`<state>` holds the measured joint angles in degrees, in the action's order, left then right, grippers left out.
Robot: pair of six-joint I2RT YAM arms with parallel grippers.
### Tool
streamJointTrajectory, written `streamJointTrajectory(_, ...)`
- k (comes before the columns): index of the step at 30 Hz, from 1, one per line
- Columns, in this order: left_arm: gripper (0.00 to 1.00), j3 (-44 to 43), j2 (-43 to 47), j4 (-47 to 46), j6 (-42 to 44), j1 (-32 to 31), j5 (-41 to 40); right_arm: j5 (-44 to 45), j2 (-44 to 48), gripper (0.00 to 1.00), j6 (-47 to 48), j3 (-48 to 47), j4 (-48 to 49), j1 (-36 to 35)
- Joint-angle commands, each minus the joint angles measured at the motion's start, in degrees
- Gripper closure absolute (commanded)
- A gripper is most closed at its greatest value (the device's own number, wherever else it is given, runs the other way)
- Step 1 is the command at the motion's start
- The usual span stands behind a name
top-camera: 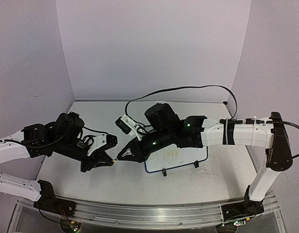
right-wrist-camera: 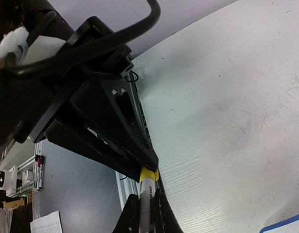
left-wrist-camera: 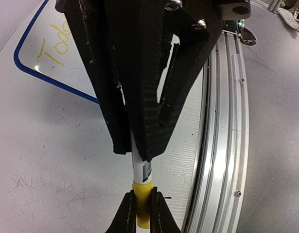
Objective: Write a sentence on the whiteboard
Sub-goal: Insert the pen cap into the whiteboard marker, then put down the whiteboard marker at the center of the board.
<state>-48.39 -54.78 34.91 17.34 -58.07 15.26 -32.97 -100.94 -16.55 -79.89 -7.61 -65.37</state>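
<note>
The whiteboard (top-camera: 192,156) stands on its two black feet at the table's middle, its upper part hidden under my right arm. Part of the sentence (top-camera: 167,153) shows in pale yellow; the left wrist view shows its first letters (left-wrist-camera: 54,46) inside the board's blue corner (left-wrist-camera: 23,65). Left of the board my two grippers meet tip to tip over the table. My left gripper (left-wrist-camera: 142,198) (top-camera: 109,161) is shut on the marker's yellow cap (left-wrist-camera: 142,211). My right gripper (right-wrist-camera: 148,198) (top-camera: 122,156) is shut on the marker's white barrel (right-wrist-camera: 148,206), with the cap (right-wrist-camera: 149,174) at its end.
An aluminium rail (top-camera: 154,213) runs along the table's near edge, close beneath the grippers. A black cable (top-camera: 188,89) loops above the right arm. Grey scribble marks (left-wrist-camera: 23,184) mark the tabletop. Pale walls close the back and sides.
</note>
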Motion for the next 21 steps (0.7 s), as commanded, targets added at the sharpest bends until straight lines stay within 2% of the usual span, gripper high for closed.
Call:
streamJointTrajectory(1, 0.95, -2.62, 1.6, -21.45, -1.33, -1.17, -2.82, 1.56, 6.08, 1.0, -3.89, 9.83, 13.41, -0.38)
streamJointTrajectory(4, 0.64, -1.13, 4.17, -21.3, -4.16, -1.15, -7.16, 7.76, 11.9, 1.0, -3.3, 17.07, 14.13, 1.24)
streamJointTrajectory(7, 0.45, -0.3, 6.58, -21.3, -7.58, -1.16, -9.54, 9.53, 14.76, 1.0, -3.27, 23.84, 16.29, 1.63)
streamJointTrajectory(9, 0.37, -0.17, 7.7, -21.36, -9.88, -1.16, -11.07, 9.77, 14.83, 1.0, -4.58, 27.07, 19.05, 1.65)
streamJointTrajectory(14, 0.3, -1.34, 7.02, -21.9, -16.13, -1.2, -21.12, 14.23, 10.89, 0.99, -6.3, 30.36, 26.1, -0.23)
streamJointTrajectory(21, 0.24, -1.66, 7.27, -23.37, -23.48, -1.17, -32.8, 32.25, -6.89, 0.97, -3.48, 13.9, 24.24, -8.44)
